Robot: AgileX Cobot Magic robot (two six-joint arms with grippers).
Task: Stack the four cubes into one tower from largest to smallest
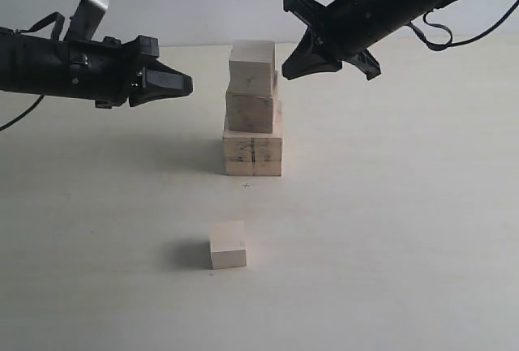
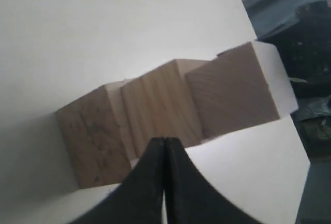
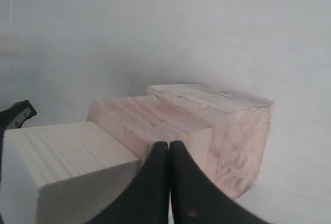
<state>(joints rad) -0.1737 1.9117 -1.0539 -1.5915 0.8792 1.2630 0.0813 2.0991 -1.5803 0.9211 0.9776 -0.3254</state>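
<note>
Three pale wooden cubes stand in a tower [image 1: 253, 112] at the table's middle. The largest cube [image 1: 253, 154], with a dark line on its front, is the base; the second cube [image 1: 250, 110] sits on it and the third cube [image 1: 251, 67] is on top. Apart from them, the smallest cube [image 1: 228, 246] lies alone nearer the front. My left gripper [image 1: 185, 84] hovers shut and empty left of the tower's top. Right of the top, my right gripper [image 1: 293, 68] is shut and empty too. Both wrist views show the tower [image 2: 170, 115] [image 3: 170, 125] just beyond the closed fingertips.
The pale table [image 1: 405, 229] carries nothing else in view. Dark equipment [image 2: 310, 69] shows beyond the table's edge in the left wrist view.
</note>
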